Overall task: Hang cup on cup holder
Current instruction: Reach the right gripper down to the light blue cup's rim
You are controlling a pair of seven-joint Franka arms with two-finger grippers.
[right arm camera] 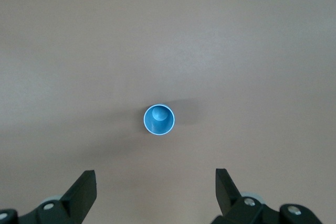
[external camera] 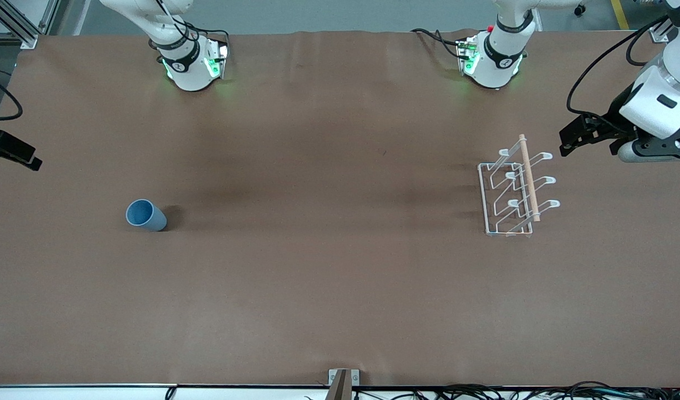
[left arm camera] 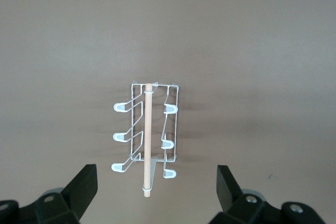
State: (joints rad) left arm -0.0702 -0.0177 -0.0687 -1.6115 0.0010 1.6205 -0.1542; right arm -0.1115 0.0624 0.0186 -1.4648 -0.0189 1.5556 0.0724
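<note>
The small light-blue handleless cup (external camera: 146, 215) stands upright, mouth up, on the brown table (external camera: 329, 278) toward the right arm's end. The white wire cup holder with a light wooden rod (external camera: 516, 186) stands toward the left arm's end. The left gripper (left arm camera: 155, 190) hangs over that table edge, fingers spread wide, empty. The right gripper (right arm camera: 155, 190) hangs over the right arm's edge, wide open, empty.

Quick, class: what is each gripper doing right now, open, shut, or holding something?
Left gripper: open, empty, over the white wire cup holder with wooden rod.
Right gripper: open, empty, over the small light-blue cup.
</note>
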